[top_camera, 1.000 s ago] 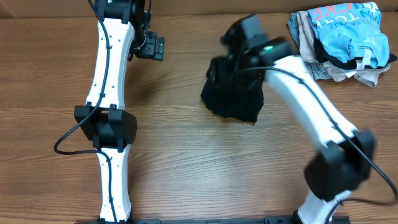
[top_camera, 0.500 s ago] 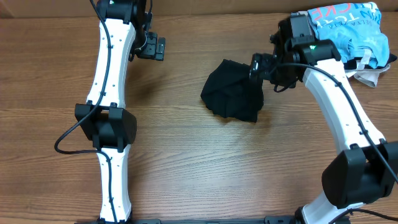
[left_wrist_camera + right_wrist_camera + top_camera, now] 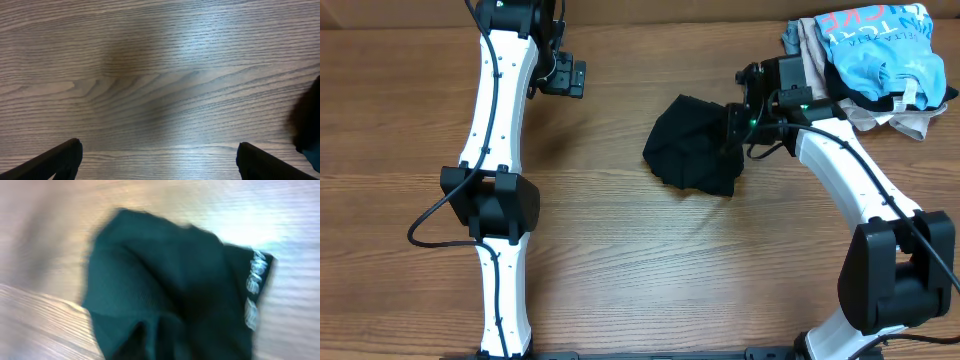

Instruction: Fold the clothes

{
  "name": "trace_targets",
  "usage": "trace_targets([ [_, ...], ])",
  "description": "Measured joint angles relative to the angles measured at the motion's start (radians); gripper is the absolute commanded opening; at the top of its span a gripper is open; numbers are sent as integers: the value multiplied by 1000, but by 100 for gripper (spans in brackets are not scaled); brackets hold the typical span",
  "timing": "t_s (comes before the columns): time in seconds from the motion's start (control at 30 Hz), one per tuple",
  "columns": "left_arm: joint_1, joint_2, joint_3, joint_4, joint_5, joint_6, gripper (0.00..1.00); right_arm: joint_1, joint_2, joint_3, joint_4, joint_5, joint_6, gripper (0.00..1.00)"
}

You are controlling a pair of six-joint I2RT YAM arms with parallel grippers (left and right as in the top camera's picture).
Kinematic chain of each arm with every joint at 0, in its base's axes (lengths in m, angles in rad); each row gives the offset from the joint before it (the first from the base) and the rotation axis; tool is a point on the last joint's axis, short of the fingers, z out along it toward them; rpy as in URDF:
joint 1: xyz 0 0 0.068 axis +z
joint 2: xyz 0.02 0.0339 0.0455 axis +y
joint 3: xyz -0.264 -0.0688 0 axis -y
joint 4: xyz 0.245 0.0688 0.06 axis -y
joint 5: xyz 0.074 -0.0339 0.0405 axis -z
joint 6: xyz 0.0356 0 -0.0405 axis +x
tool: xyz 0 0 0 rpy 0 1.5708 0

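The clothes, a black T-shirt (image 3: pixel 692 148), lie crumpled in a heap at the table's middle. My right gripper (image 3: pixel 734 126) is above the heap's right edge. In the blurred right wrist view the black T-shirt (image 3: pixel 165 275) fills the middle of the frame. Its folds gather toward the bottom centre where the jaws are, and the jaws are closing above the cloth. A pale mark (image 3: pixel 255 280) shows at its right edge. My left gripper (image 3: pixel 566 77) hangs open at the back left, far from the shirt. Its fingertips (image 3: pixel 60 160) are wide apart over bare wood.
A pile of other garments (image 3: pixel 870 60), light blue, beige and grey, sits at the back right corner, just behind the right arm. A dark edge of cloth (image 3: pixel 307 120) shows at the right border of the left wrist view. The table (image 3: pixel 620 250) is brown wood.
The right gripper pulled back from the shirt toward the pile, opening, then returned above the shirt's right edge and began closing. The heap barely shifted. The left arm stayed still.
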Motion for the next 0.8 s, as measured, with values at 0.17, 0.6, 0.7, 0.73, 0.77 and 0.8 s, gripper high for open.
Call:
trace_targets([
  [0.17,0,0,0,0,0,0,100,6,0,0,142,-105,60,4],
  [0.6,0,0,0,5,0,0,100,241,19,0,220,-26,155,92],
  [0.7,0,0,0,5,0,0,100,248,30,0,194,1,159,100],
  [0.73,0,0,0,5,0,0,100,242,30,0,179,6,168,100],
  [0.77,0,0,0,5,0,0,100,234,31,2,157,9,175,100],
  [0.8,0,0,0,5,0,0,100,226,31,4,141,8,180,100],
])
